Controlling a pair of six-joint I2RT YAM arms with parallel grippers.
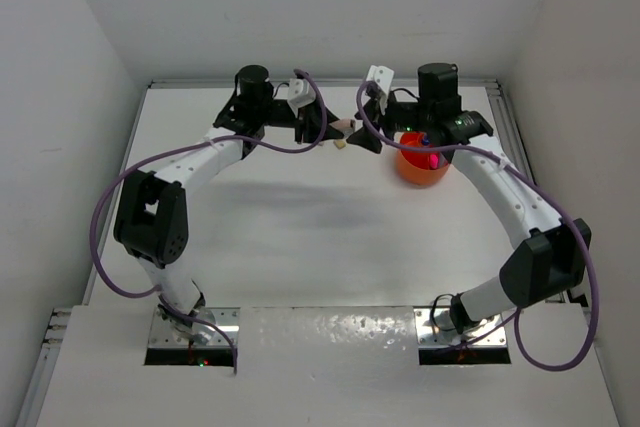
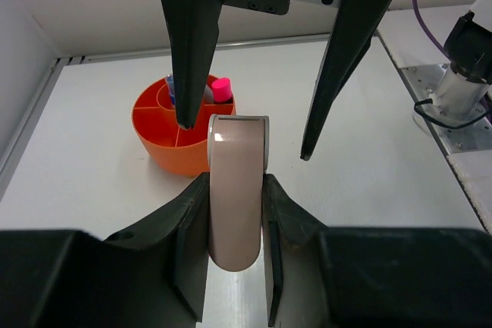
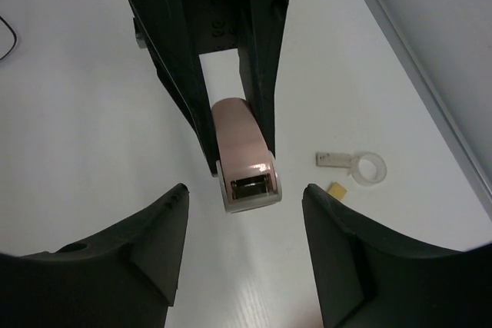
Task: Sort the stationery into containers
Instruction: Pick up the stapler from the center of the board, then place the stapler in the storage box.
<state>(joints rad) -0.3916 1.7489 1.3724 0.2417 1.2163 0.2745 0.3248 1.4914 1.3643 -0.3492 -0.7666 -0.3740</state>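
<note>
By the table's (image 1: 300, 237) far edge, a pink piece (image 3: 242, 151) is pinched in the left gripper (image 2: 235, 190), the right gripper (image 3: 244, 190) spread before it.

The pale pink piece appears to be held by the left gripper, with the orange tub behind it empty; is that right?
Not quite: the orange tub is not empty. The left wrist view shows a pink marker and a small blue bottle standing in its compartments. The left gripper does hold the pale pink piece.
</note>
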